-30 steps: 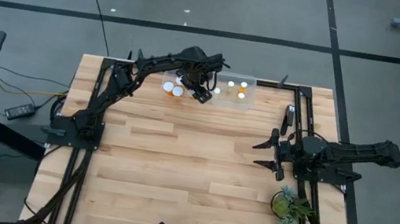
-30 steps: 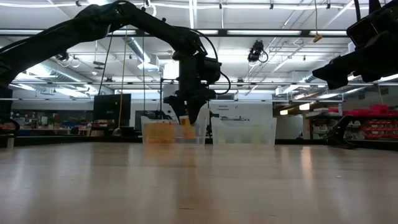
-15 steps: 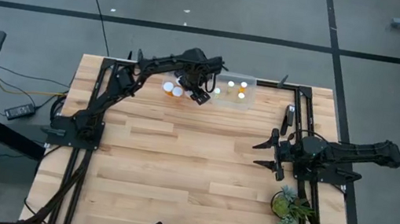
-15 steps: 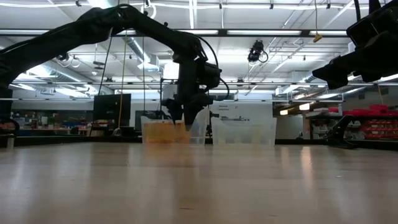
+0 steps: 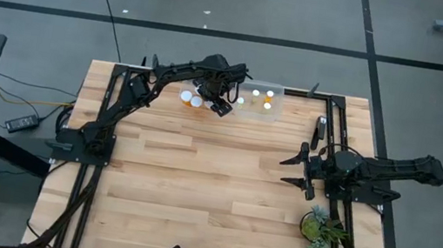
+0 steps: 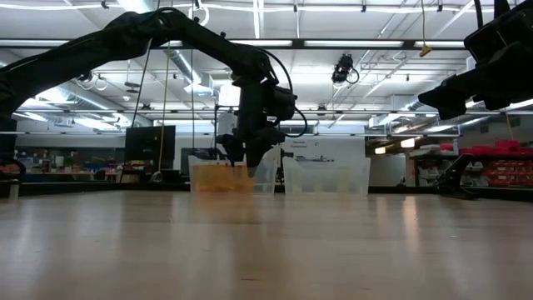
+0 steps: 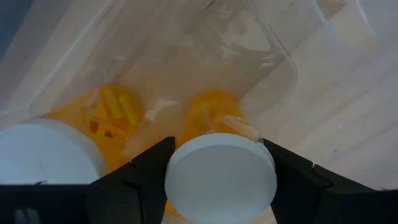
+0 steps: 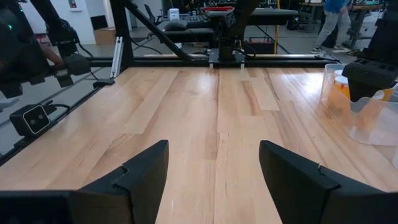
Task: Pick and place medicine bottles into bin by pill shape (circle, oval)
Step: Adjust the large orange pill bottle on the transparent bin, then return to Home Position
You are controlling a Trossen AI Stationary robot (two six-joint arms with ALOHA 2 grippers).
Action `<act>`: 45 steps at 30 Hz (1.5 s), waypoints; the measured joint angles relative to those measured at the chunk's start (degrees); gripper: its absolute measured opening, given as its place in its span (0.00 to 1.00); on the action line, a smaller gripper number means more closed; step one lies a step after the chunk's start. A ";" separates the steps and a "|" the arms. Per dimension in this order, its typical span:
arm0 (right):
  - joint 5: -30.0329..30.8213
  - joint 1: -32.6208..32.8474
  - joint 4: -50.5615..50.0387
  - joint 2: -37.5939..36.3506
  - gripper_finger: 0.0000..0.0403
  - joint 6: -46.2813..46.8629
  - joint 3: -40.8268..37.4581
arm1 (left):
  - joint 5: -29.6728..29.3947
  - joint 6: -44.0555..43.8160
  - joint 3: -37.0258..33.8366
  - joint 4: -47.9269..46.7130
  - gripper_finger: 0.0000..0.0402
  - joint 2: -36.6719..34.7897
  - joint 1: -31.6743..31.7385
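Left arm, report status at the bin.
Left gripper around a white-capped bottle inside the clear bin. Right gripper open, idle over bare table. Nothing blocking.

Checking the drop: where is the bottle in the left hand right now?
The bottle sits between the left hand's fingers inside the left clear bin, at the table's far edge, beside another capped bottle.

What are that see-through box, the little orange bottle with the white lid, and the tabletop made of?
The box looks like thin clear plastic: the wood shows through its glossy walls. The bottle between the left tool fingers seems to be translucent amber plastic, since the pills in its neighbour show through; its cap looks like matte white plastic. The table appears to be light wooden planks with a smooth finish.
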 joint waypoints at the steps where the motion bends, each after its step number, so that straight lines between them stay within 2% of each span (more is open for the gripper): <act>1: 0.00 0.02 0.00 0.00 0.64 0.00 0.00 | 0.01 0.00 0.00 0.13 0.58 0.00 0.00; 12: 0.00 0.00 0.00 0.00 0.64 0.00 0.00 | 0.01 -0.08 0.00 0.16 0.59 0.00 0.00; 21: 0.00 0.01 0.00 -0.01 0.64 -0.01 0.00 | 0.00 -0.13 0.00 0.23 0.75 0.02 0.00; 25: -0.01 0.00 0.00 0.00 0.64 -0.01 0.00 | 0.02 -0.13 1.82 -0.10 0.79 0.13 0.02; 32: 0.00 0.02 0.00 0.00 0.64 0.00 0.00 | 0.03 -0.63 8.70 -0.24 0.78 0.13 -0.07; 40: 0.00 0.00 0.00 0.00 0.64 0.00 0.00 | -0.37 1.28 9.01 0.79 0.77 -2.46 -0.40; 45: 0.00 0.00 0.00 0.00 0.64 0.00 0.00 | -0.78 5.98 9.01 0.32 0.76 -3.46 -1.81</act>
